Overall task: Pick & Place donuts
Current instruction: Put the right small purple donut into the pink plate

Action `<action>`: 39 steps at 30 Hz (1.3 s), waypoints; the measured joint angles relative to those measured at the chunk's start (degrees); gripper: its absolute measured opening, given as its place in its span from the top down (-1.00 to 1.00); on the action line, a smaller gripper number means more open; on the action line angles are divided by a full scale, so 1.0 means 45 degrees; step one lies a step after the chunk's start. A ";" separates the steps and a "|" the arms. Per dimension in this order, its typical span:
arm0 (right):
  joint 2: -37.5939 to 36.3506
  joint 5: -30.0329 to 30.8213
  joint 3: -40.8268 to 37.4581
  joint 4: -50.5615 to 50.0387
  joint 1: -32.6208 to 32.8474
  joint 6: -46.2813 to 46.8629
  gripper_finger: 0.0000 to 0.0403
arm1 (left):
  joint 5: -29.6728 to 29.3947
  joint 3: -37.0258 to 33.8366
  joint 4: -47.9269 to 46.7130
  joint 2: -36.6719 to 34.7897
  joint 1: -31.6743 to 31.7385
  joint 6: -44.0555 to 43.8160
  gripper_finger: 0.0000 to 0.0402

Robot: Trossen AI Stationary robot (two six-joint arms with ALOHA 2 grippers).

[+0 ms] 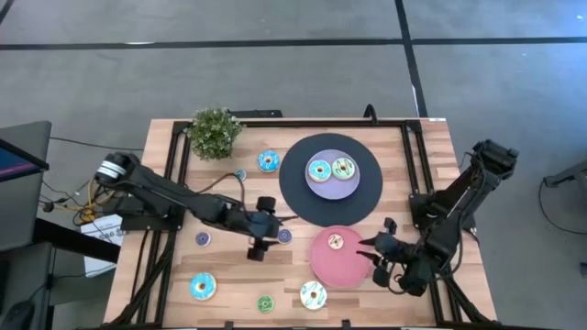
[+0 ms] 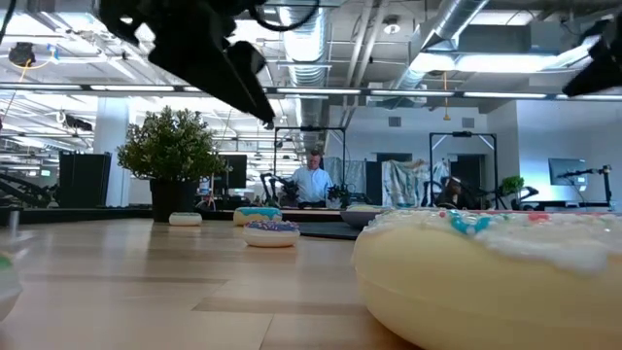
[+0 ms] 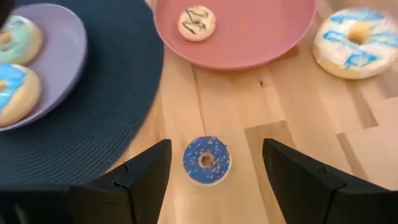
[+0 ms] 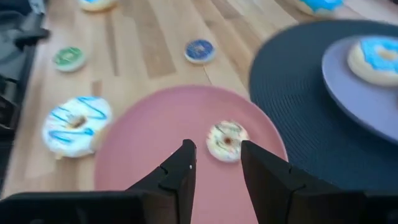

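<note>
Ten donuts (image 1: 204, 286) on the table, two plates, one lavender (image 1: 332, 177), one pink (image 1: 337, 261), one black disc (image 1: 298, 188), one potted plant (image 1: 215, 133), two grippers, left (image 1: 260, 238), right (image 1: 378, 259)

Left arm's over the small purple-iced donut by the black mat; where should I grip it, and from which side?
Come straight down. The purple-iced donut lies flat on the table, centred between the open left gripper fingers. Close across its outer rim, opposite sides; the hole looks too small for a finger. The black mat edge is close beside it, so keep that finger clear.
</note>
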 joint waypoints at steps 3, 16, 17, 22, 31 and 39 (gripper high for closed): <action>-0.0320 -0.0603 0.0000 0.0808 -0.0403 -0.1226 0.42 | 0.0136 0.0492 -0.0212 0.0862 0.0000 0.0119 -0.23; -0.0410 -0.1597 0.0000 0.1511 -0.1580 -0.2107 0.42 | 0.0294 0.0840 0.0050 0.3019 0.0174 -0.0167 -0.23; -0.0410 -0.1601 0.0000 0.1548 -0.1577 -0.2102 0.42 | 0.0202 0.0840 0.0069 0.3100 0.0195 -0.0162 -0.23; -0.0410 -0.1610 0.0000 0.1811 -0.1555 -0.2102 0.42 | -0.0010 0.0840 0.0298 0.3294 0.0490 -0.0169 -0.23; -0.0410 -0.1629 0.0000 0.1847 -0.1555 -0.2101 0.42 | 0.0974 0.0840 0.0575 0.3455 0.0797 -0.0714 -0.23; -0.0410 -0.1653 0.0000 0.1815 -0.1536 -0.2021 0.42 | 0.1001 0.0835 0.0895 0.3966 0.0798 -0.0787 -0.43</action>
